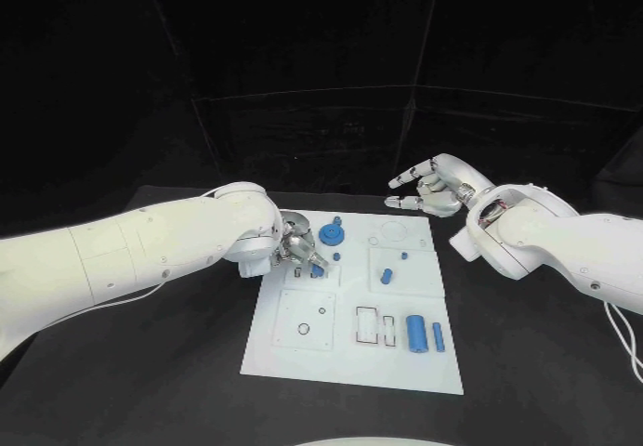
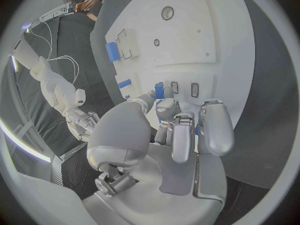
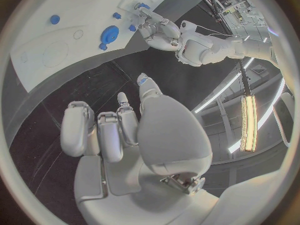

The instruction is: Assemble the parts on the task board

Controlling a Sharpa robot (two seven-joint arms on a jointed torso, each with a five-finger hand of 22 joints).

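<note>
My left hand [image 1: 297, 249] pinches a blue part [image 1: 318, 270] low over the board [image 1: 351, 353], to seat it there; my right hand [image 1: 431, 189] waits spread and empty beyond it.

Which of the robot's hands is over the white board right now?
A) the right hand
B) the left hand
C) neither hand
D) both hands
B: the silver left hand is over the white rectangular task board, among small blue parts; the silver right hand hangs beyond the board's far edge.
</note>
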